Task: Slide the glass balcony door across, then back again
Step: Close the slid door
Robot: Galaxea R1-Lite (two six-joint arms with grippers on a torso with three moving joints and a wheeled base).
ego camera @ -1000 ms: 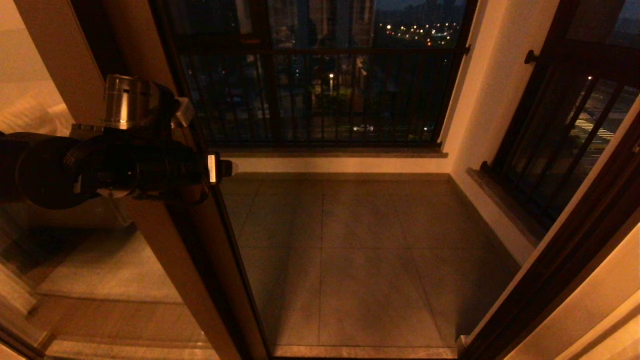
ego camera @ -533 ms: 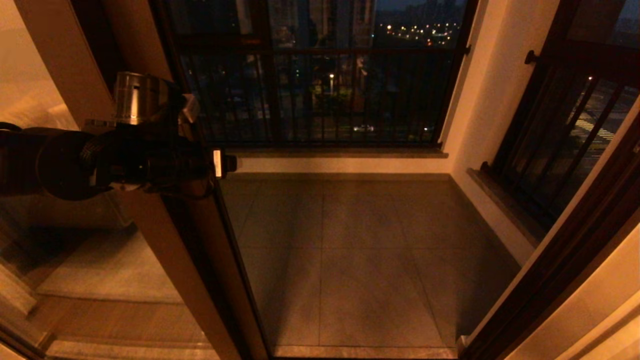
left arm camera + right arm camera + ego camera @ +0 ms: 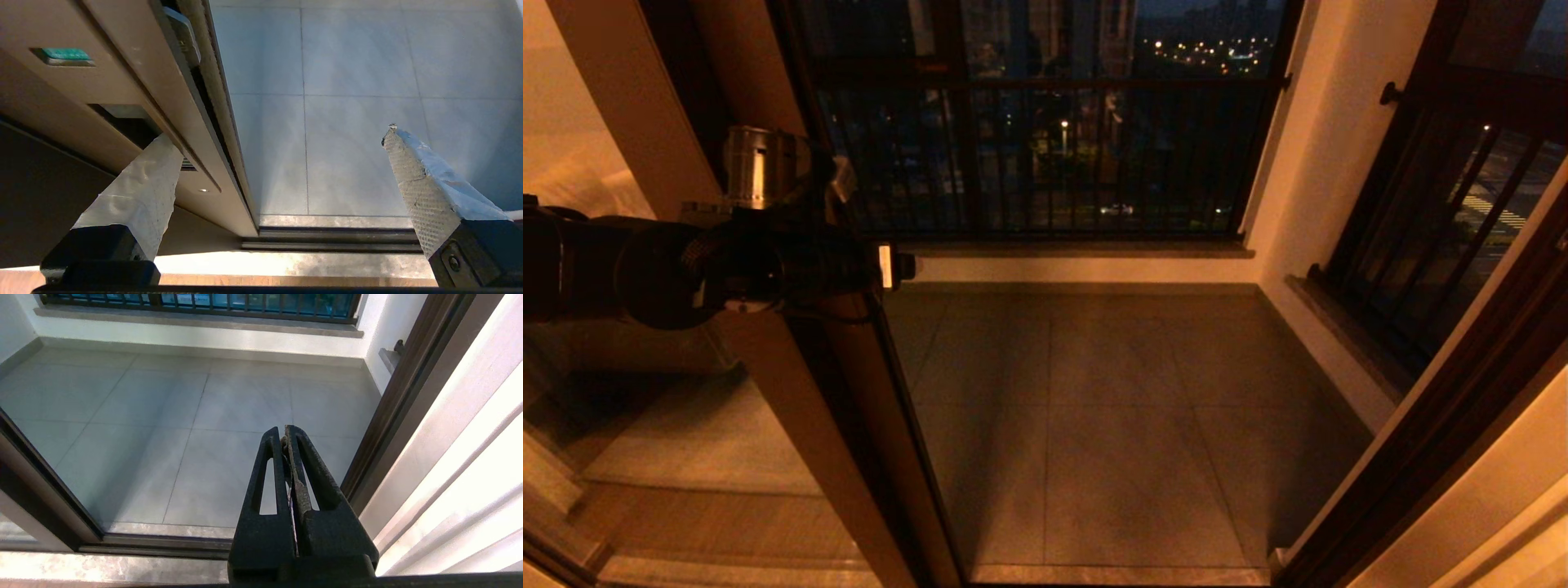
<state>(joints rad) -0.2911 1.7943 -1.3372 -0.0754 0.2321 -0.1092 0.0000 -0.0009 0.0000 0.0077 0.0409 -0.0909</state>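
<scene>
Left gripper [image 3: 282, 147] spread wide, straddling the door's [image 3: 849, 425] leading stile: one finger [image 3: 139, 196] lies against the room-side face at the handle slot [image 3: 122, 118], the other [image 3: 425, 183] hangs free over the balcony tiles [image 3: 1111, 408]. Nothing clamped. Door sits at the left end of the opening, stile edge running down to the floor track [image 3: 331, 239]; doorway to its right is open. Right gripper [image 3: 286, 435] parked low by the right jamb [image 3: 392, 400], fingers pressed together, empty.

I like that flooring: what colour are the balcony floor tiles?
Plain light grey floor tiles with thin grout lines, best seen in the right wrist view.
</scene>
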